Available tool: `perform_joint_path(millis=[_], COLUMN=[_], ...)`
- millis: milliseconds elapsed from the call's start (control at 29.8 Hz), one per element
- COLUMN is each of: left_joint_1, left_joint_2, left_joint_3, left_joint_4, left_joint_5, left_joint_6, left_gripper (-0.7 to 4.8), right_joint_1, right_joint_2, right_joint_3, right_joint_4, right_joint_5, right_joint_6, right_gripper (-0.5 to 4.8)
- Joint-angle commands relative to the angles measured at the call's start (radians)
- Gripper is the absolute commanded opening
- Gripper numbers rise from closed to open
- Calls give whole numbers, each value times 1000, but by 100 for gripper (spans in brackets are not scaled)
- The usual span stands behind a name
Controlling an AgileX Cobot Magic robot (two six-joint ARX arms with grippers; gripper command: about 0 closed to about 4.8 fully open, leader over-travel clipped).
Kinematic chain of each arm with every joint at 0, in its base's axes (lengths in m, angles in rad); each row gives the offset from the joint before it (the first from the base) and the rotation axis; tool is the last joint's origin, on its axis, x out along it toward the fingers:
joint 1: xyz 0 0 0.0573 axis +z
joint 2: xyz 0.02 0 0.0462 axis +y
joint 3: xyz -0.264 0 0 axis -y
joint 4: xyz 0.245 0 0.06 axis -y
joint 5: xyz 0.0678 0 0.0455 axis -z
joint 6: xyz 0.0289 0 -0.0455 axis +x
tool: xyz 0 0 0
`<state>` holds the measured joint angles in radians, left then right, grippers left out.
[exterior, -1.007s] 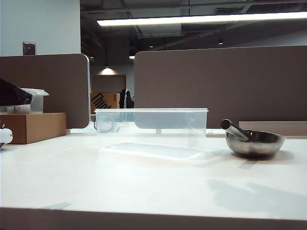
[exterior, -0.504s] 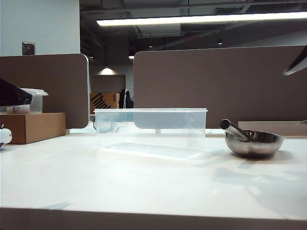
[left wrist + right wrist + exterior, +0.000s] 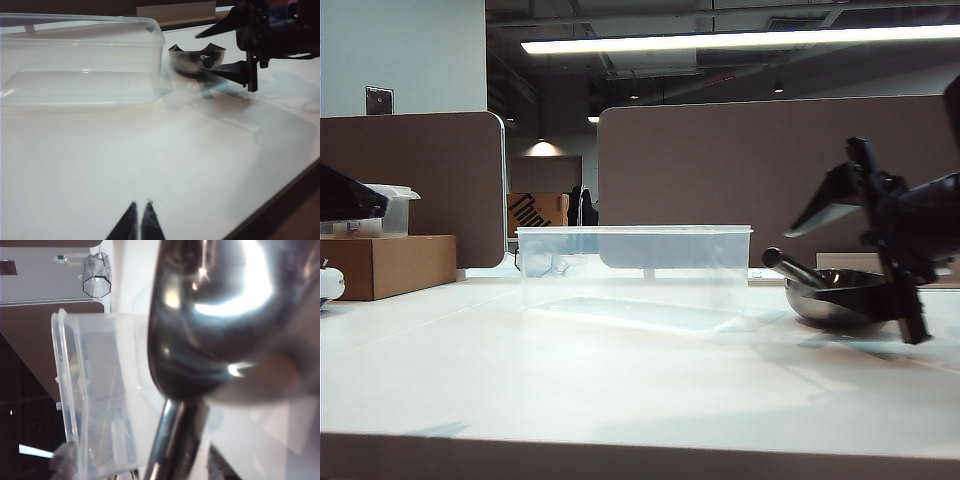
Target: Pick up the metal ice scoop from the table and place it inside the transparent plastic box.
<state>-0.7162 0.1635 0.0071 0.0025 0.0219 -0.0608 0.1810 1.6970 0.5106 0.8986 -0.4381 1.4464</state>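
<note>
While the shiny silver metal ice scoop (image 3: 840, 293) lay on the wide white table (image 3: 620, 390), just to the right of the clear, lidless plastic box (image 3: 636, 268), the black right gripper (image 3: 865, 262) was down around it with its jaws spread apart, one finger above the bowl and one low by its side, holding nothing yet. The scoop looked round and slippery, so if the jaws squeezed the curved bowl and not the short round handle (image 3: 785, 266), it would likely pop out or spin away. A bump could also push it into the thin wall of the box and shove the light box along the smooth table. The left gripper (image 3: 139, 223) rested far off near the table's edge, its two tips pressed together and empty. Behind the table stood brown office dividers (image 3: 770, 170), a brown cardboard box (image 3: 385, 263) and a long ceiling light (image 3: 740, 40).
</note>
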Motion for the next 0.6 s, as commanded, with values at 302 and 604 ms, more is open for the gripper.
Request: perform_joint_path(millis=[302, 604], left_joint_1=[-1, -1], left_joint_2=[0, 0], left_joint_3=[0, 0], left_joint_4=[10, 10], left_joint_5=[0, 1], left_joint_6=[0, 0], left_gripper=[21, 21], right_joint_1=[50, 50], right_joint_2=[37, 39], right_joint_3=[43, 43], right_joint_4=[-53, -53], right_joint_5=[45, 50], right_joint_6=[-15, -15], right_gripper=[111, 101])
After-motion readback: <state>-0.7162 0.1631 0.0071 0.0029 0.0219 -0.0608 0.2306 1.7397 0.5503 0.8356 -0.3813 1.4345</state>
